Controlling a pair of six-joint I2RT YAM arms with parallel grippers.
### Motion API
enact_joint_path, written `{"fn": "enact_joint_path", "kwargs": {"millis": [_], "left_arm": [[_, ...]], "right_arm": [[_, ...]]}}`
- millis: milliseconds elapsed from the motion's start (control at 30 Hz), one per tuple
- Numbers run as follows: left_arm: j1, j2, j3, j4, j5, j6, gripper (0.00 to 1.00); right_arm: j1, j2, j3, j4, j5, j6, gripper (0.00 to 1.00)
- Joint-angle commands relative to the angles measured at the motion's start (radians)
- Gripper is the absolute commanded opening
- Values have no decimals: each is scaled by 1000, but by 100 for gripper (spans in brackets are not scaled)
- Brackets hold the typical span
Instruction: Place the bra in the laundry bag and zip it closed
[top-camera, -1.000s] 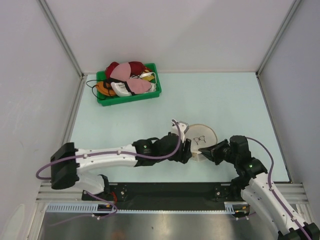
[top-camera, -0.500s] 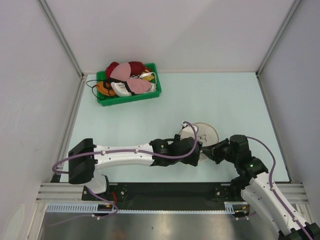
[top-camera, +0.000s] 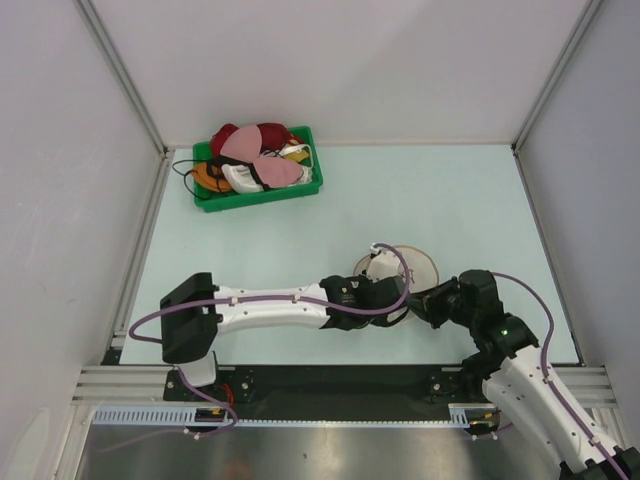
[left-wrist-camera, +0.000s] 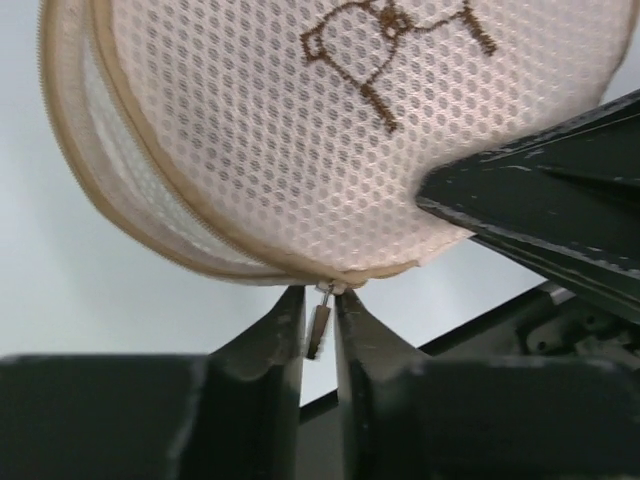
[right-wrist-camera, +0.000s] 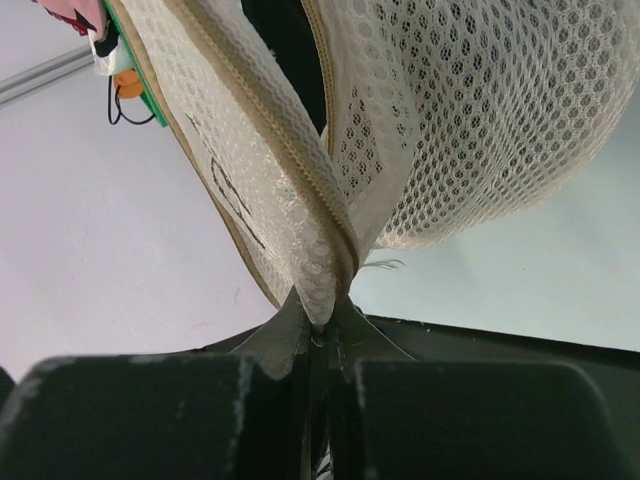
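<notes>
Now the left gripper (left-wrist-camera: 320, 315) pinches shut on the zip pull (left-wrist-camera: 319, 330) hanging at the laundry bag (left-wrist-camera: 300, 130) rim, ready to drag it round, while the right gripper (right-wrist-camera: 318, 325) clamps the rim seam as a brace, with what looks like the bra (right-wrist-camera: 280, 50) dark inside the unzipped gap.
</notes>
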Motion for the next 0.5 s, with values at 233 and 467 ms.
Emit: {"fn": "enact_joint_path", "kwargs": {"millis": [233, 467], "left_arm": [[84, -100, -90, -20, -88, 165, 0], [167, -231, -277, 150, -24, 358, 0]], "right_arm": [[-2, -9, 89, -88, -13, -164, 0], [-87, 128, 161, -74, -189, -392, 0]]}}
